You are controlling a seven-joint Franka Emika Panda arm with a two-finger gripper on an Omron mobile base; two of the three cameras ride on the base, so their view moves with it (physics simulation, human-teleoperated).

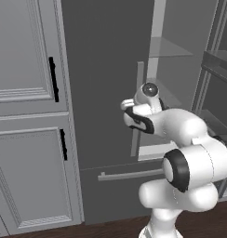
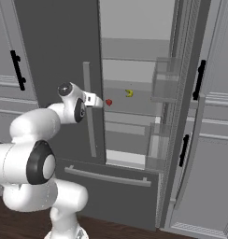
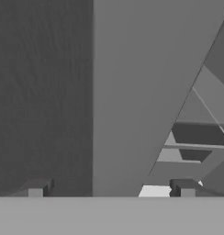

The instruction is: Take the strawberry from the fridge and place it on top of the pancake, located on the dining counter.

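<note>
You're looking at the fridge (image 2: 55, 56) with its right door swung open. The strawberry (image 2: 109, 102) is sitting on a middle shelf (image 2: 134, 105), left of a small yellow item (image 2: 129, 93). Your gripper (image 3: 111, 189) is hanging by the left door's handle (image 2: 89, 109), jaws spread wide, gripping nothing.
</note>
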